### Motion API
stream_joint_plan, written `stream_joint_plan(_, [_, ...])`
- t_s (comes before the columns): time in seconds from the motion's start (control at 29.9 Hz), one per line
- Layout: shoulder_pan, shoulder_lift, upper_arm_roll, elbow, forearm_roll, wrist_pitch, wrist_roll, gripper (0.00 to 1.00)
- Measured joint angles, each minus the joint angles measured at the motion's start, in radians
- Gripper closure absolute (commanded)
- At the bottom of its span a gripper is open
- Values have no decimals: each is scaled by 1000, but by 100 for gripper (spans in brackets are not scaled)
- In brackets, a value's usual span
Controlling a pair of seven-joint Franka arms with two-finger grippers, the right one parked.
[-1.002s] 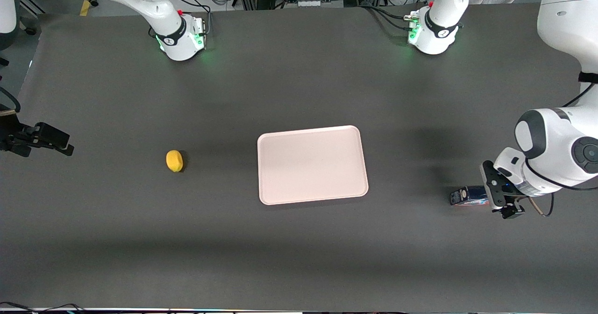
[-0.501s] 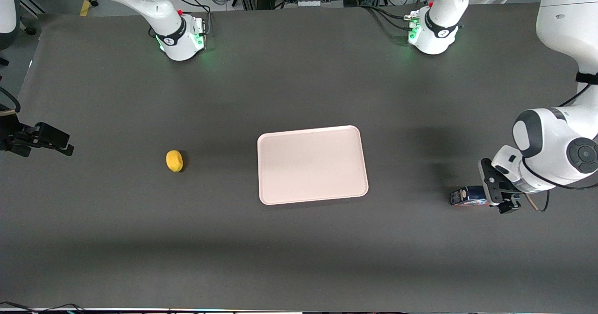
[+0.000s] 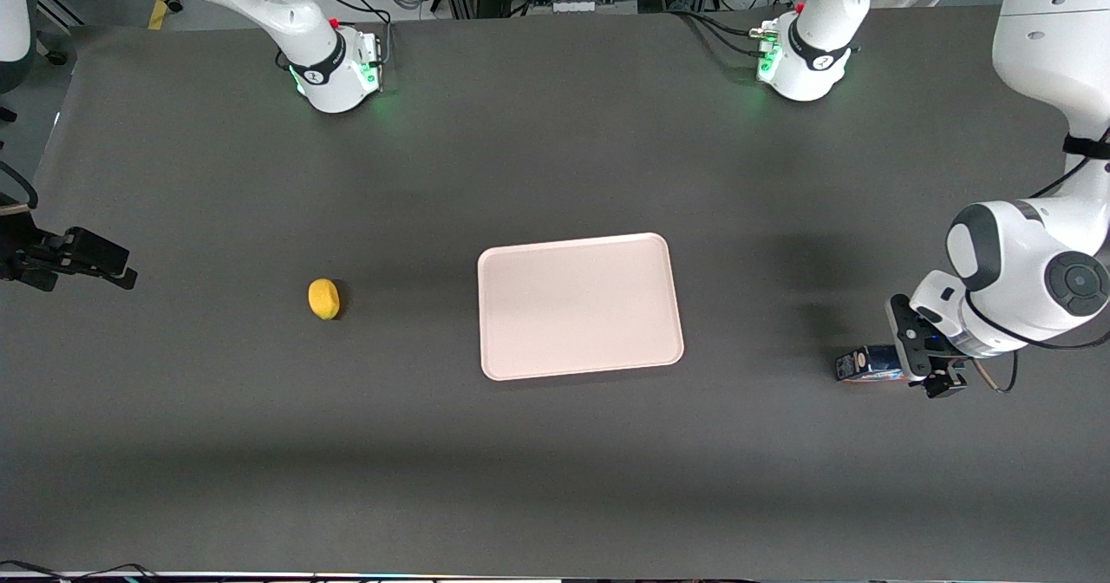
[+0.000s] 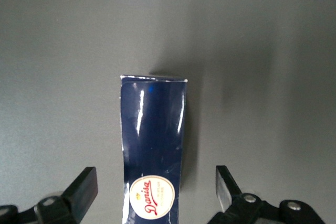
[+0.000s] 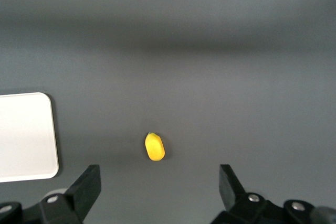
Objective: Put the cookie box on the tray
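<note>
Sitting early in the task, judging by how things are lying: nothing lifted, nothing delivered yet. Lying flat on the dark desk [image 3: 555, 479] toward the working arm's end, the cookie box [image 3: 869, 363], well apart from the tray [image 3: 579, 305], which is carrying nothing. Hanging right over one end of that carton, the pincer [image 3: 926, 366], spread wide with a finger [image 4: 84, 187] on either long side of the box [image 4: 154, 156] and gaps showing between each finger and the navy card, so gripping nothing. Showing the round white-and-red logo facing up between the fingers, with the carton's length running away from the wrist. Still waiting to be done, apparently: closing on the carton's narrow width, lifting, carrying across the bare stretch of desk to the tray, lowering inside the rim and letting go. Resting far off toward the parked arm's end, a small yellow lump [image 3: 323, 298], playing no part here.
</note>
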Motion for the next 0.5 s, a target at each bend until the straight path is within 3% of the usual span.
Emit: stream_joint_plan(0.5, [1,34,6,-47,0,128,15,0])
